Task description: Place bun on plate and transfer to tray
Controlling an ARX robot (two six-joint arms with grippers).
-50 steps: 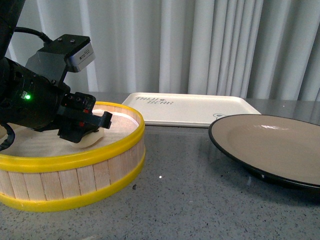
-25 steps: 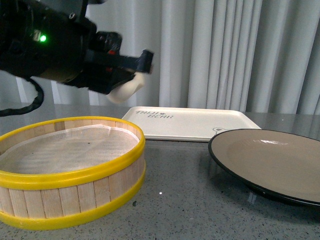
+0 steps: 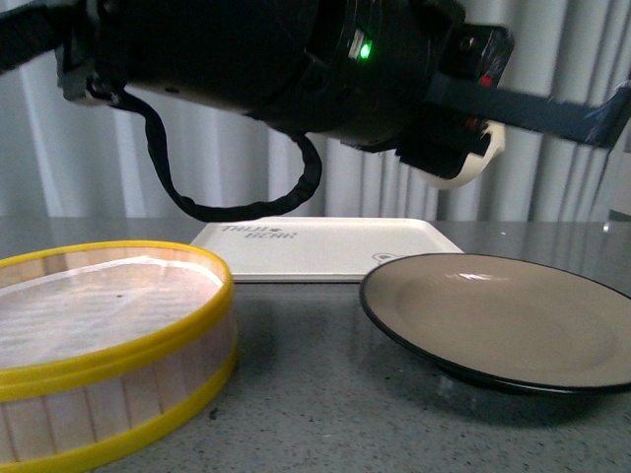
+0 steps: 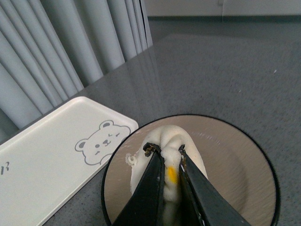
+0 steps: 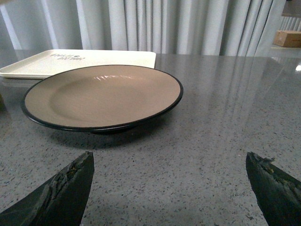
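My left gripper [image 3: 473,148] is shut on the white bun [image 3: 463,166] and holds it high above the grey-brown, black-rimmed plate [image 3: 493,315]. In the left wrist view the gripper [image 4: 165,153] pinches the bun [image 4: 188,150] at its pleated top by the orange dot, with the plate [image 4: 235,169] straight below and the cream tray [image 4: 47,160] with its bear drawing beside it. The tray [image 3: 325,244] lies behind the plate in the front view. My right gripper [image 5: 169,162] is open and empty, low over the table in front of the plate [image 5: 103,94]; it is out of the front view.
The yellow-rimmed wooden steamer basket [image 3: 108,345] with a paper liner stands at the front left. The grey speckled table [image 3: 325,414] runs between basket and plate. Pale curtains hang behind. The tray's edge [image 5: 70,61] shows behind the plate in the right wrist view.
My left arm has lifted the bun out of the steamer basket and carried it up and to the right, from over the basket to above the plate.
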